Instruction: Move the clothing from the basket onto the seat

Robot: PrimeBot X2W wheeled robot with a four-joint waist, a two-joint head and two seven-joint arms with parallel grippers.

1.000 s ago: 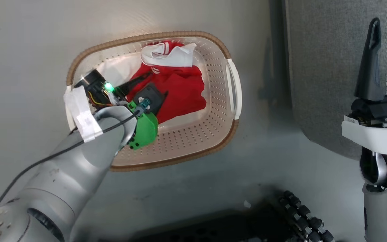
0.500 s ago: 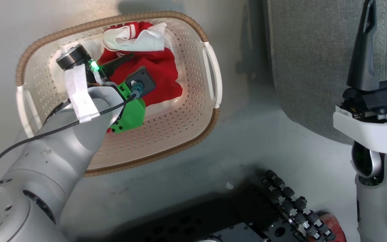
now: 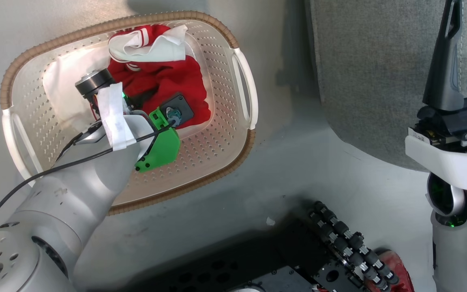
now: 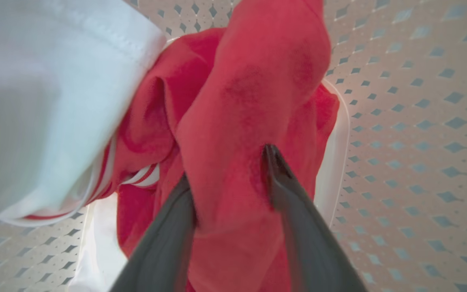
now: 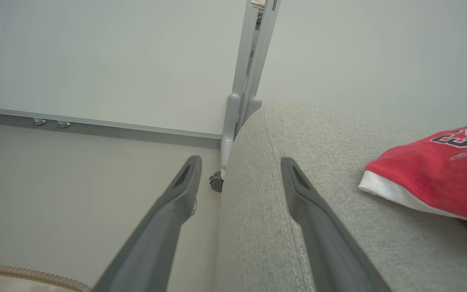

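Note:
The clothing [image 3: 164, 81], red with a white piece on top, lies bunched in the far half of the cream basket [image 3: 201, 18] on the floor. My left gripper [image 4: 226, 162] reaches down into it. A ridge of the red clothing [image 4: 249, 81] stands between its two fingers, which touch the fabric on both sides and are closing on it. My right gripper [image 5: 240, 160] hangs open and empty over the near corner of the grey seat [image 5: 339, 227], to the right of the basket. Another red garment [image 5: 440, 174] with white trim and dark lettering lies on the seat.
The seat [image 3: 379, 81] stands close to the basket's right handle [image 3: 243, 93], with a strip of bare floor between. My black base with roller wheels [image 3: 351, 243] is below. A wall panel and a post with a caster [image 5: 241, 101] stand behind the seat.
The head camera has swung, so the basket sits further left in the picture. My left gripper has sunk deeper into the red clothing, and the fabric has bunched around it.

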